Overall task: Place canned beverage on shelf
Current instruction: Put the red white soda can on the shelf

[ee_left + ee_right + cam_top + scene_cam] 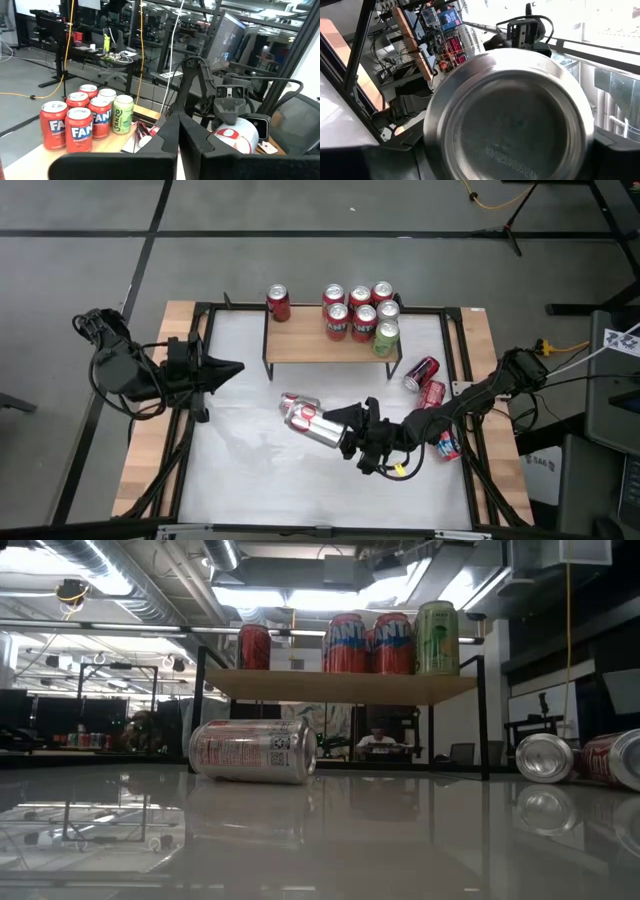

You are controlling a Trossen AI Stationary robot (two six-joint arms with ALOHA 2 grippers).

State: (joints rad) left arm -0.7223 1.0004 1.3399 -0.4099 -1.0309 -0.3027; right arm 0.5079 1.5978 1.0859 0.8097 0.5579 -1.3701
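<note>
My right gripper [338,430] reaches in from the table's right and is shut on a silver can [322,430] at mid table. The can lies about level and points toward the far left. Just beyond and partly under it, a silver-and-red can [255,750] lies on its side on the white table. The shelf [320,350], a wood plank on black legs, stands at the far edge with several red and green cans [360,312] upright on it. My left gripper [236,368] hovers shut at the left and points right. My right gripper pinches the silver can between its two fingers [395,157], which lie on opposite sides of its wall near the base rim [431,140]. The base faces back at the wrist. The fingers run along the can, about level, from the table's right. The low view shows no gripper.
Three more cans lie on their sides at the table's right: two [422,372] [432,392] by the shelf's right leg and one [447,445] under my right arm. Bare white table [250,470] lies at the near left. Wooden rails [150,430] border both sides.
</note>
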